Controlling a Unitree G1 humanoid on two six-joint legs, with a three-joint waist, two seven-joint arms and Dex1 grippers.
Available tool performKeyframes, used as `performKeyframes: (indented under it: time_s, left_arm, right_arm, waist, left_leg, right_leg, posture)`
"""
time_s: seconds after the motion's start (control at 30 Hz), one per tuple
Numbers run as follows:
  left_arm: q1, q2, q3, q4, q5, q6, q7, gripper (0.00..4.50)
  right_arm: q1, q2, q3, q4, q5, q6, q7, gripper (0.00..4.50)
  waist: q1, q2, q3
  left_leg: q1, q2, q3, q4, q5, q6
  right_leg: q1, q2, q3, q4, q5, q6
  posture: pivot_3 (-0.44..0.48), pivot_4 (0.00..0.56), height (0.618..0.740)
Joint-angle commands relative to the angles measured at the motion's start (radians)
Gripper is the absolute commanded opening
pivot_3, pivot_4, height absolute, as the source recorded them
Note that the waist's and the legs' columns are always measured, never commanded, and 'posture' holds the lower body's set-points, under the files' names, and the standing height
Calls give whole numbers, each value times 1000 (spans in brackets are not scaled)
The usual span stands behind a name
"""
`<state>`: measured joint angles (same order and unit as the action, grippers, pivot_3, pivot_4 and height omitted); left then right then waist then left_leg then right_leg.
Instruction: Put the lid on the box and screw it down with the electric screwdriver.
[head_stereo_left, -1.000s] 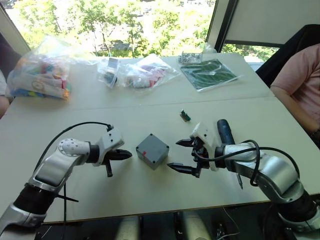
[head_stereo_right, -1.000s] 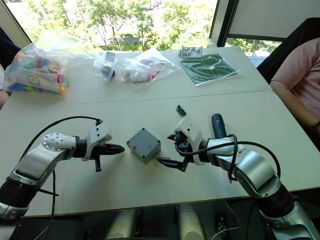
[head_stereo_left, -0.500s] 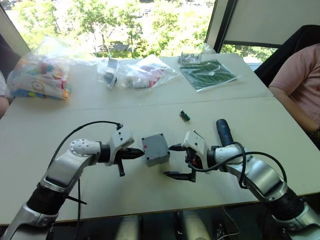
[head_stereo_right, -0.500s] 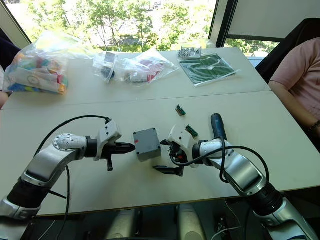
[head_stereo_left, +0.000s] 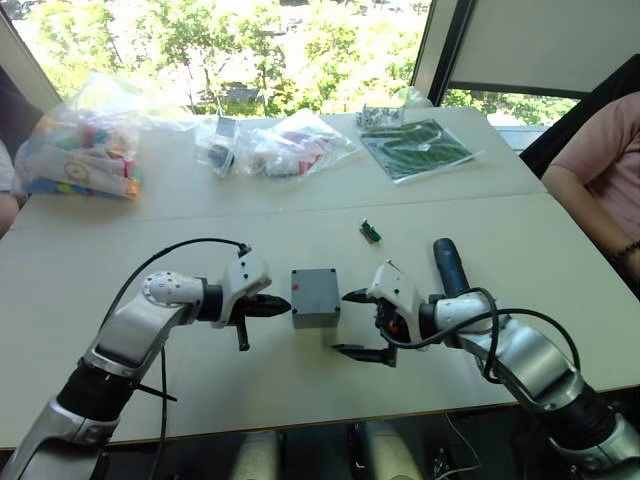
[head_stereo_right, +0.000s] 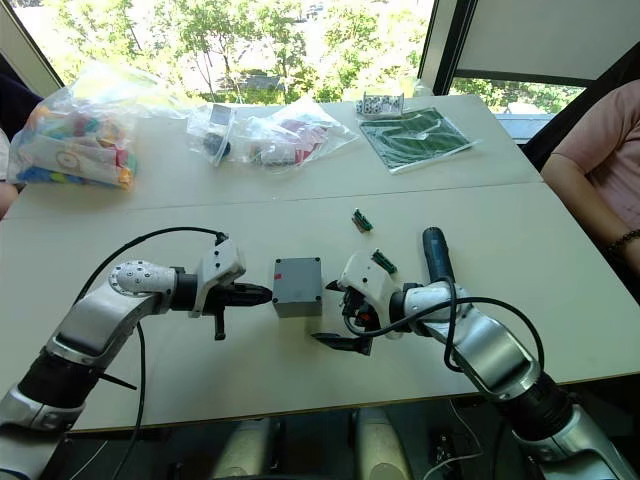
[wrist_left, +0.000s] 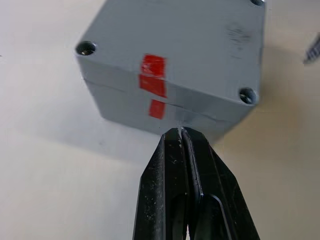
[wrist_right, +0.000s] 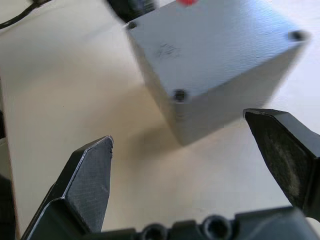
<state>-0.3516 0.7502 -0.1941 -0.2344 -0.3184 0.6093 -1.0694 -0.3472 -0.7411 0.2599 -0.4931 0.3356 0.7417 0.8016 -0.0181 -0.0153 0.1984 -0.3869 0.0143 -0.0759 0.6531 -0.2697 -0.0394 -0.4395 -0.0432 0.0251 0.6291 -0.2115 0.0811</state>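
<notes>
The grey box (head_stereo_left: 314, 306) stands mid-table with the lid (wrist_left: 185, 45) seated on top of it, the seam and red marks showing in the left wrist view. My left gripper (head_stereo_left: 284, 305) is shut, its tip touching the box's left side just below the seam. My right gripper (head_stereo_left: 342, 322) is open just right of the box, one finger behind its near right corner and one in front, not touching. The electric screwdriver (head_stereo_left: 447, 265) lies on the table behind my right forearm.
A small green connector (head_stereo_left: 370, 231) lies behind the box. Plastic bags of parts (head_stereo_left: 80, 150) (head_stereo_left: 290, 145) and a green board (head_stereo_left: 415, 147) sit along the far side. A person's arm (head_stereo_left: 600, 170) reaches in at the right edge.
My left gripper has pushed right against the box, which has turned from corner-on to square-on. My right gripper has moved left, closer to the box, still open.
</notes>
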Motion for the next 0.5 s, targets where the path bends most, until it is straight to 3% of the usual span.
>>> performKeyframes:
  time_s: [0.03, 0.13, 0.27, 0.4, 0.5]
  left_arm:
    - [8, 46, 102, -54, -70, 34, -18, 0]
    - [-44, 21, 172, -64, -159, 96, 2, 0]
    - [-113, -21, 181, -93, -220, 155, 33, 0]
    - [-107, -16, 144, -141, -207, 164, 48, 0]
    - [-99, -14, 150, -156, -221, 178, 60, 0]
  right_arm:
    - [-24, 16, -164, 10, 56, 34, -41, 4488]
    - [-55, 73, -223, 173, -11, -15, -156, 4488]
    - [-97, 151, -227, 345, -67, -86, -233, 4488]
    - [-92, 189, -238, 390, -78, -122, -250, 3648]
    - [-78, 203, -253, 374, -58, -105, -252, 2769]
  waist:
    - [1, 0, 0]
    - [0, 0, 0]
    - [3, -1, 0]
    - [-4, 0, 0]
    - [-5, 0, 0]
  left_leg:
    - [0, 0, 0, 0, 0, 0]
    - [0, 0, 0, 0, 0, 0]
    - [0, 0, 0, 1, 0, 0]
    - [0, 0, 0, -1, 0, 0]
    - [0, 0, 1, -3, 0, 0]
  right_leg:
    - [0, 0, 0, 0, 0, 0]
    - [0, 0, 0, 0, 0, 0]
    - [1, 0, 0, 0, 0, 0]
    - [1, 0, 1, 0, 2, -2]
    - [-1, 0, 1, 0, 3, 0]
  posture:
    - [0, 150, 740]
    - [0, 150, 740]
    - [0, 150, 740]
    - [0, 150, 740]
    - [0, 150, 740]
